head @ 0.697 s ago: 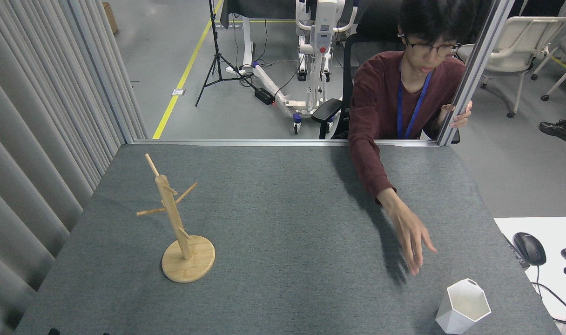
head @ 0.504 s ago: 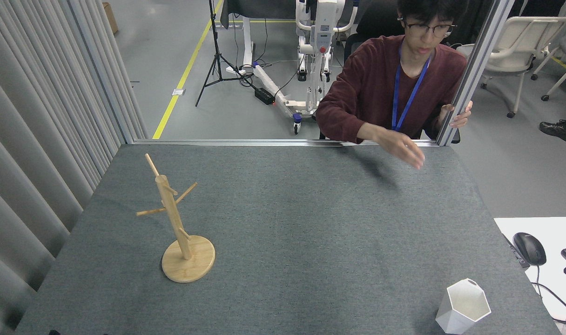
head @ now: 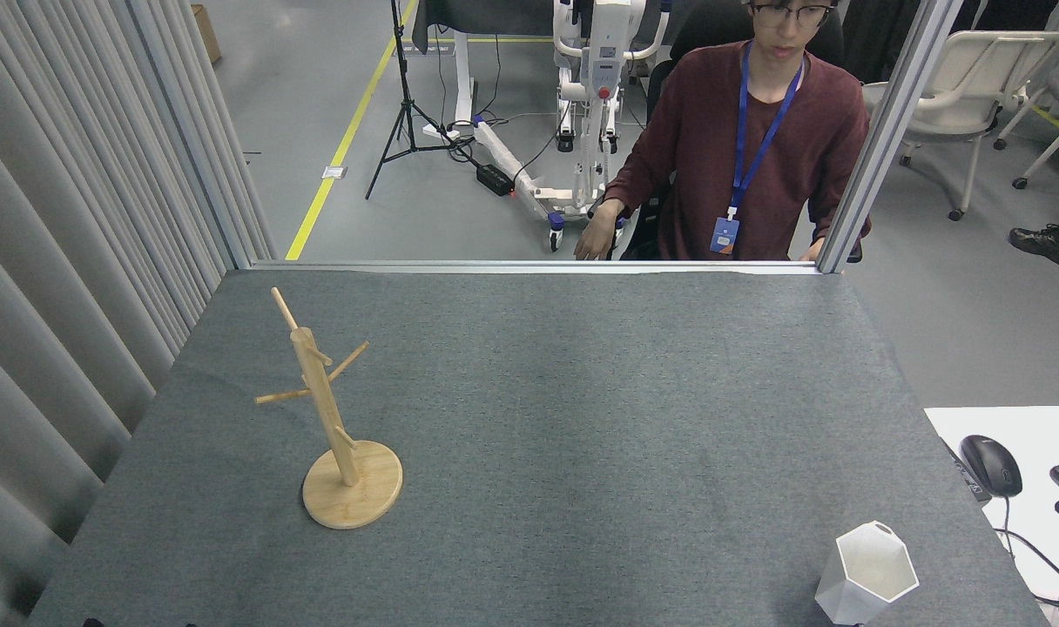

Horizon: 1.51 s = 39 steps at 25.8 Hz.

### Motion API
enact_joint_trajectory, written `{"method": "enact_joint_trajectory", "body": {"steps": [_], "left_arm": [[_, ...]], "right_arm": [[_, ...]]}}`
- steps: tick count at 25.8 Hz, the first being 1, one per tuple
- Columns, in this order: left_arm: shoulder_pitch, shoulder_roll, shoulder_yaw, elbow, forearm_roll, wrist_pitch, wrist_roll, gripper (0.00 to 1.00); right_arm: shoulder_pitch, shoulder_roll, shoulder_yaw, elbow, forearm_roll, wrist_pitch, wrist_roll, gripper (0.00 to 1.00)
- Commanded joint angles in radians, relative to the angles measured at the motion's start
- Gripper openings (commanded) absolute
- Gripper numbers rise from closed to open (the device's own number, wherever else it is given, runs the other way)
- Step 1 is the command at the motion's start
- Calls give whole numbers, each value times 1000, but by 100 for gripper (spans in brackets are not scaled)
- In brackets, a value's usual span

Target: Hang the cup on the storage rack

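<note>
Person's arm has pulled back off the grey felt table (head: 538,392), task not started: white faceted cup (head: 866,576) upright near-right, well apart from light wooden mug-tree storage rack (head: 329,418), pegs bare; neither claw in view, state unknown.

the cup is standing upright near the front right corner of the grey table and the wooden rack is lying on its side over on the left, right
Not quite. The cup does stand upright near the front right corner of the grey table, but the wooden rack on the left is not lying on its side: the head view shows it standing upright on its round base, pegs empty.
</note>
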Motion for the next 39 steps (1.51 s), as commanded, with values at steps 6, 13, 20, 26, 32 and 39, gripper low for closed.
{"method": "enact_joint_trajectory", "body": {"steps": [6, 13, 20, 26, 32, 39], "left_arm": [[0, 0, 3, 0, 0, 4, 0, 99], [0, 0, 12, 0, 0, 2, 0, 99], [0, 0, 20, -2, 0, 2, -1, 99], [0, 0, 21, -2, 2, 2, 2, 99], [0, 0, 26, -2, 2, 0, 2, 99], [0, 0, 30, -2, 2, 0, 3, 99]], "right_arm": [[-70, -2, 5, 53, 27, 3, 7, 99], [-93, -6, 26, 67, 29, 7, 7, 99], [-101, -6, 34, 72, 27, 20, 5, 99], [-101, -13, 34, 73, 27, 20, 7, 99], [-103, -21, 32, 81, 26, 21, 5, 99], [-132, -33, 32, 118, 26, 21, 5, 99]]}}
